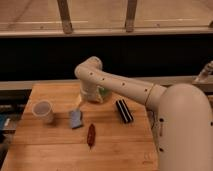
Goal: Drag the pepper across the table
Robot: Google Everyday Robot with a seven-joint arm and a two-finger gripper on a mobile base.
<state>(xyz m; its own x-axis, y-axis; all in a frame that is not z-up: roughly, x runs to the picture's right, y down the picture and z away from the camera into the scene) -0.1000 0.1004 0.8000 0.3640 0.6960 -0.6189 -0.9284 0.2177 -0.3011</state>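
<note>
The pepper (91, 135) is a slim dark-red chili lying lengthwise on the wooden table (120, 150), a little in front of the middle. My white arm reaches in from the lower right and bends at an elbow over the back of the table. The gripper (79, 103) hangs down from it, well above the table near the blue-grey sponge (76, 119). It is behind and to the left of the pepper and apart from it.
A white cup (43, 111) stands at the left. A black ribbed block (124, 111) lies to the right of the middle. A green and yellow bowl (103, 95) is partly hidden behind my arm. A dark wall runs behind the table.
</note>
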